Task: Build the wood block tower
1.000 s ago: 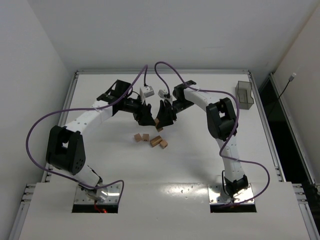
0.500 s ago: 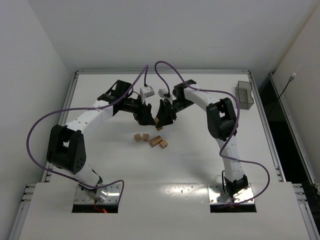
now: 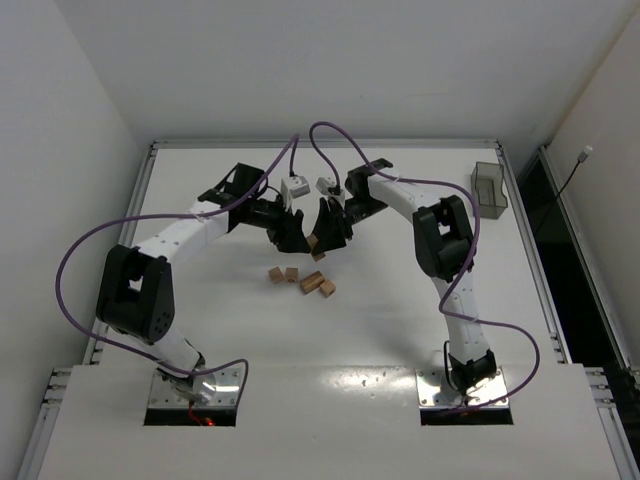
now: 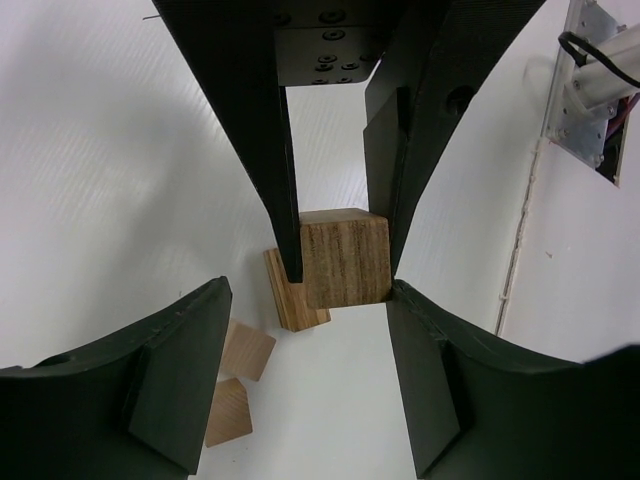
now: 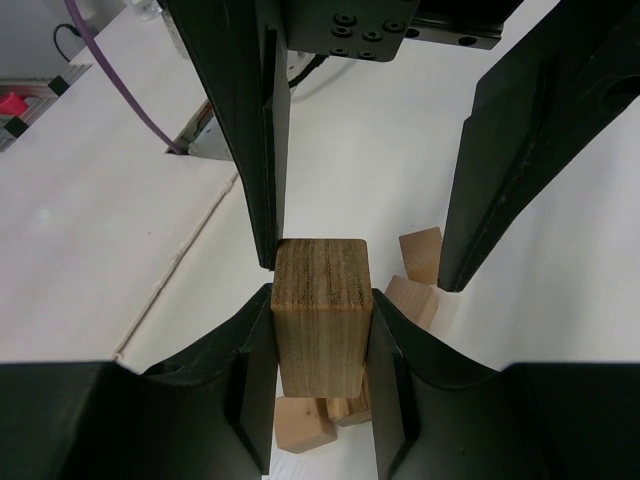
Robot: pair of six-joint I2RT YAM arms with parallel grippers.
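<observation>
Left gripper (image 4: 305,340), jaws narrower than a second ago but still spread, flanks the wood block (image 5: 320,295) that the right gripper (image 5: 320,345) pinches above the bench (image 3: 400,320); a handover looks near, no stacking yet.

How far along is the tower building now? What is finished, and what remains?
Done: nothing is stacked; no tower stands on the table. In hand: the right gripper clamps one wood block in the air, and the open left gripper straddles it, seemingly for a handover. Left: the loose blocks lie flat below, so all stacking remains.
</observation>
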